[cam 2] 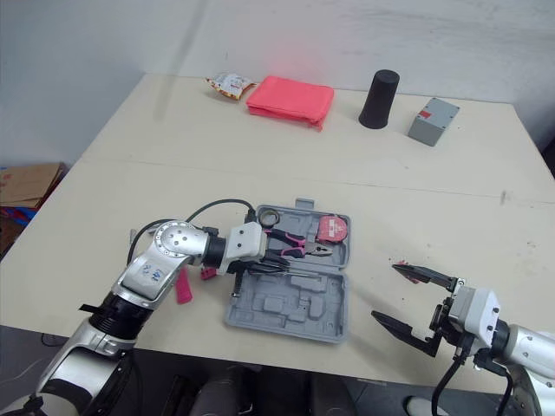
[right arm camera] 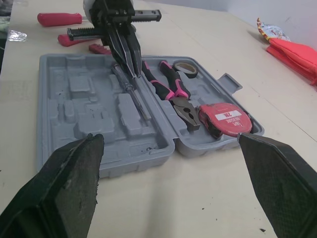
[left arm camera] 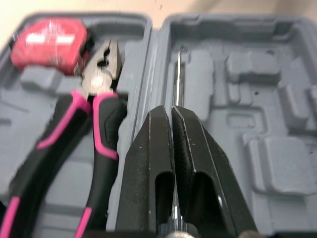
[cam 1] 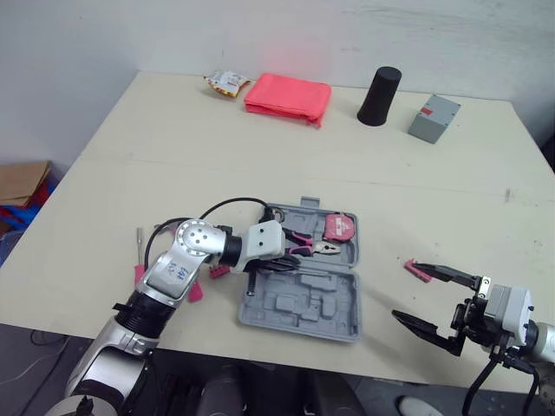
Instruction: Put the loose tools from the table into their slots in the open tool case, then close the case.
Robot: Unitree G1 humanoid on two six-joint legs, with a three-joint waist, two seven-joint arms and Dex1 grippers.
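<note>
The grey tool case lies open near the table's front edge. Pink-handled pliers, a red tape measure and a tape roll sit in its far half. My left gripper is low over the case's hinge line, shut and empty just above a thin screwdriver whose shaft lies along the near half. Loose on the table left of the case are a red-handled screwdriver and small pink tools. My right gripper stands open right of the case, with a small pink piece by its far finger.
At the back of the table are a pink folded pouch, a black cylinder, a grey box and a snack packet. A cardboard box stands on the floor to the left.
</note>
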